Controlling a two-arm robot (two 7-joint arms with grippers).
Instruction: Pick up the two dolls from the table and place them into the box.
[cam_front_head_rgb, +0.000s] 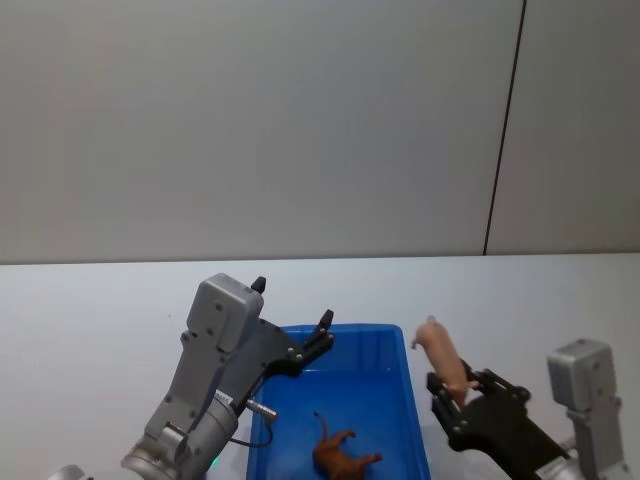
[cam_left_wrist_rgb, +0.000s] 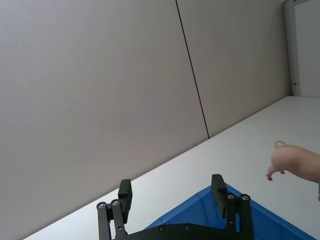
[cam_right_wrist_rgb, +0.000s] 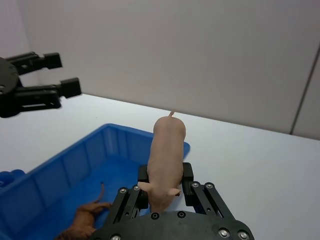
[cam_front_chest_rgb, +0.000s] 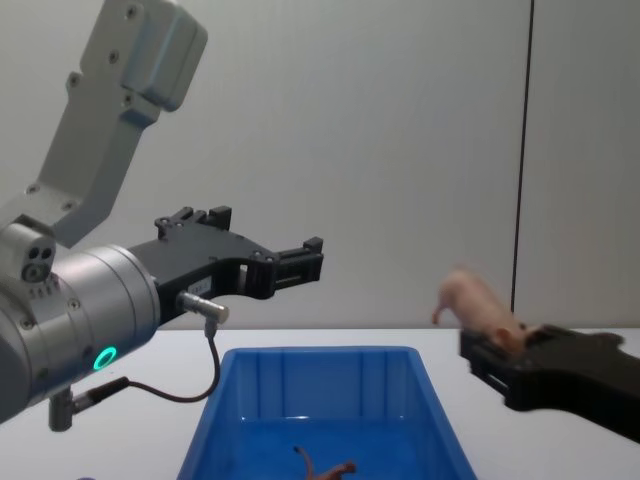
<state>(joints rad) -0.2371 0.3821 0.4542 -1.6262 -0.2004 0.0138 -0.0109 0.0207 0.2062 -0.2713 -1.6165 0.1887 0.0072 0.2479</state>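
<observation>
Brown doll (cam_front_head_rgb: 340, 455) lies inside the box (cam_front_head_rgb: 405, 345), bottom centre of the head view, so half the job looks done. Right gripper (cam_front_head_rgb: 452, 388), lower right, clamps the pink doll (cam_front_head_rgb: 443, 360) aloft just right of the rim (not yet over it); that drop is what remains. Left gripper (cam_front_head_rgb: 292, 303), fingers spread and empty, hangs above the box's upper-left corner.

The box (cam_front_head_rgb: 370, 329) was bright blue, the table (cam_front_head_rgb: 90, 300) plain white; the pink doll (cam_front_head_rgb: 442, 357) was pale, the brown doll (cam_front_head_rgb: 335, 455) orange-tinged.

Brown doll (cam_front_head_rgb: 340, 455) lies in blue box (cam_front_head_rgb: 380, 348); pink doll (cam_front_head_rgb: 442, 358) aloft alongside.
</observation>
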